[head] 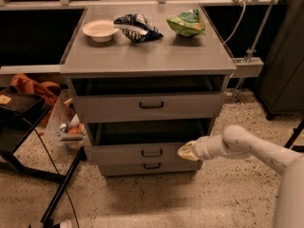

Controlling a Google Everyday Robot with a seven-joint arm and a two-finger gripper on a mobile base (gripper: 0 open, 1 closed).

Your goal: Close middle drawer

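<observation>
My claw (186,151) is pressing on the right end of the middle drawer (118,154) front, which is standing pulled out beneath the open top drawer (109,107). I am placing it there for an inward push. Spread or pressed together, I cannot tell.

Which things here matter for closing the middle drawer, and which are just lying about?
For the job:
middle drawer, pulled out
gripper, at the right end of that drawer's front

Just lying about:
bowl, dark snack bag and green snack bag on the cabinet top
top drawer, also open
bottom drawer
</observation>
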